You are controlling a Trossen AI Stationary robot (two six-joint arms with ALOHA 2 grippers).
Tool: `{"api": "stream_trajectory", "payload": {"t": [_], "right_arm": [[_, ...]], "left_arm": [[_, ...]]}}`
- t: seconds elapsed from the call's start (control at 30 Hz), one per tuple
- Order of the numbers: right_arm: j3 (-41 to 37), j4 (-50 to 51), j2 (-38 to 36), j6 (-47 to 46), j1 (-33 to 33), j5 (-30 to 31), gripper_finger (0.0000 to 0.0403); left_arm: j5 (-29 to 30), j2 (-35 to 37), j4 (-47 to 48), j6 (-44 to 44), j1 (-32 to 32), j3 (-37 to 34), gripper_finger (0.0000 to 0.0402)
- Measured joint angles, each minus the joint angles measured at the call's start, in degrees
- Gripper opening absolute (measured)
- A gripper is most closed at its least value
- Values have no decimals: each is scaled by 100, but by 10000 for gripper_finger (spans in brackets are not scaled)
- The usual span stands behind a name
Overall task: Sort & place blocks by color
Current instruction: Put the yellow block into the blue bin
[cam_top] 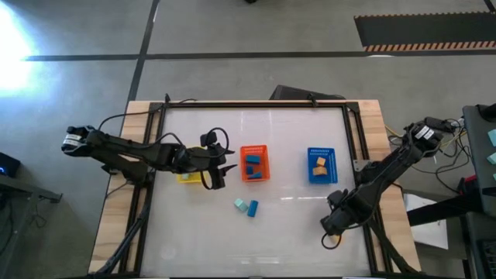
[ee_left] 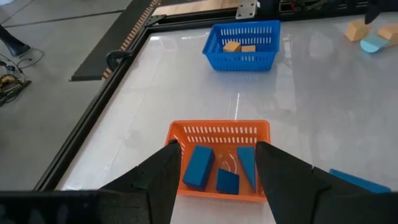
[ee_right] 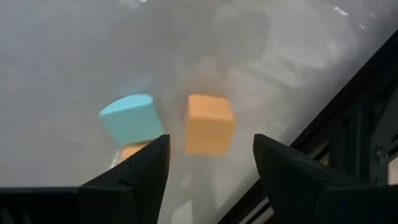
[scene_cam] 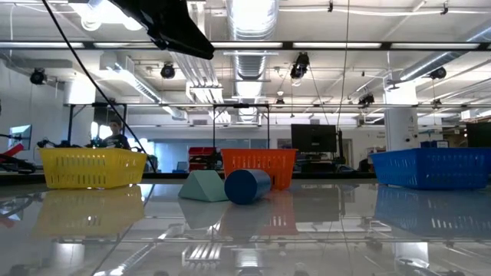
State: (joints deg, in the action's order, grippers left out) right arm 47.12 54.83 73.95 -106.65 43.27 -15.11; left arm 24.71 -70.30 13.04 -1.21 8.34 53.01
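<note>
1. Three baskets sit in a row across the table (cam_top: 256, 232) in my high view: yellow basket (cam_top: 188, 177) toward 9 o'clock, orange basket (cam_top: 254, 163) in the middle, blue basket (cam_top: 321, 166) toward 3 o'clock.
2. My left gripper (cam_top: 219, 172) hangs between the yellow and orange baskets, right beside the yellow one. From its wrist cam the two fingers (ee_left: 158, 180) are spread wide and I can't see anything between them, just the orange basket framed in the gap.
3. The orange basket has three medium blue blocks (ee_left: 199, 167) in it, lying close together. So blue blocks in the orange basket, for what it's worth.
4. The blue basket holds two orange blocks (cam_top: 319, 165), side by side.
5. Two loose blocks are out on the open table at about 6 o'clock from the orange basket: a pale teal block (cam_top: 241, 204) and a blue block (cam_top: 253, 208), just beside each other. In the low view they show up as a teal wedge shape and a blue round-ended one, touching or nearly so, can't really tell which.
6. My right gripper (cam_top: 333, 225) is down at roughly 5 o'clock on the table, near the edge. Its fingers (ee_right: 134, 180) are also wide apart with nothing gripped.
7. Right wrist cam shows a teal block (ee_right: 129, 118) and an orange block (ee_right: 209, 123) just beyond the fingers, near each other, pretty blurry.
</note>
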Motion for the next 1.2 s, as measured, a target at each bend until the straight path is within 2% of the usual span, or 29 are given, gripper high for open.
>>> {"api": "stream_trajectory", "payload": {"t": [0.4, 0.87, 1.0, 1.2], "right_arm": [[-245, -311, 90, -51, 0, -12, 220], [-252, -640, 685, 21, 0, -190, 218], [-252, -634, 719, 78, 0, -189, 201], [-253, -622, 714, 78, -2, -191, 147]], "left_arm": [[0, -24, -4, -7, 0, -2, 190], [0, -24, -11, -7, 0, -86, 190], [0, -24, -23, -5, 0, -94, 190], [-1, -22, -52, -7, 0, -94, 190]]}}
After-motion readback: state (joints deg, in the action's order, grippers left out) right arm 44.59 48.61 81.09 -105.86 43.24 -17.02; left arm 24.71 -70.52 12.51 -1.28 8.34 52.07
